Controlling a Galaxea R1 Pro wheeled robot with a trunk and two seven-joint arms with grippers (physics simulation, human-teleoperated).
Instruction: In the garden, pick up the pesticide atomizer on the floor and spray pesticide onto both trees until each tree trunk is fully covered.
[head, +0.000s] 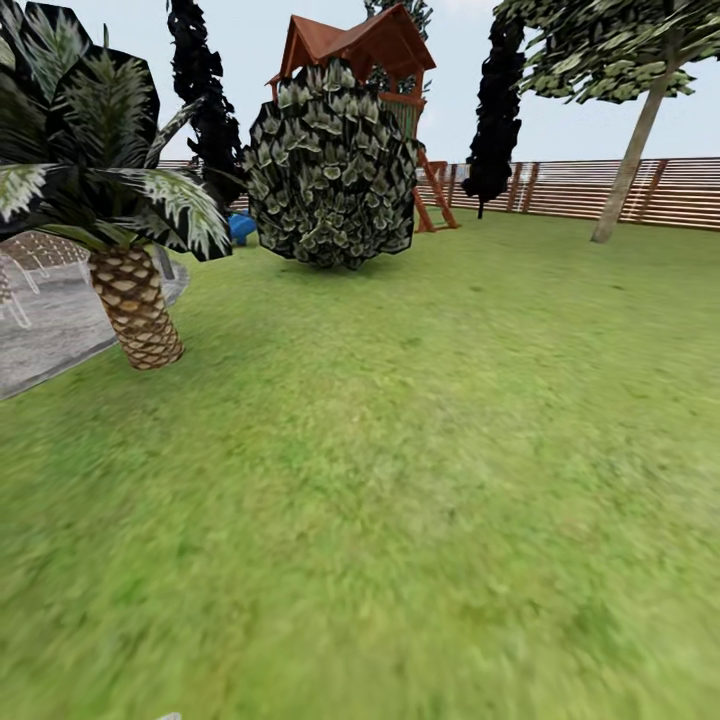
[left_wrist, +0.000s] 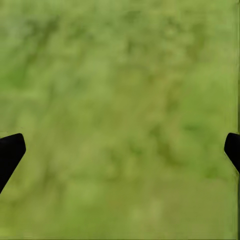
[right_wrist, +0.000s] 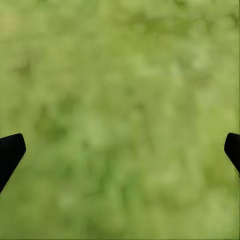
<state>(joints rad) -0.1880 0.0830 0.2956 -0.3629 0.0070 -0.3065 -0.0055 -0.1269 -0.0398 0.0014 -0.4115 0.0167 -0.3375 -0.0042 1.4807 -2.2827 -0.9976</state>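
Observation:
I am on the garden lawn (head: 420, 450), with the brown slat fence (head: 590, 188) along the back. At the far right stands one tree with a thick, leaning, pale grey-brown trunk (head: 630, 165) under a blocky green crown (head: 600, 50). The atomizer and the pesticide specks are out of view. My left gripper (left_wrist: 120, 150) is open over bare grass, its dark fingertips (left_wrist: 10, 152) far apart. My right gripper (right_wrist: 120, 150) is open the same way above grass, and nothing lies between its fingertips (right_wrist: 10, 152).
A palm (head: 140, 310) stands near left beside the grey patio (head: 50, 350). A round leafy bush (head: 335, 170) sits ahead, with a red-roofed wooden play tower (head: 365, 45) behind it. Two near-black cone trees (head: 500, 110) rise at the back. A blue object (head: 242, 228) lies by the bush.

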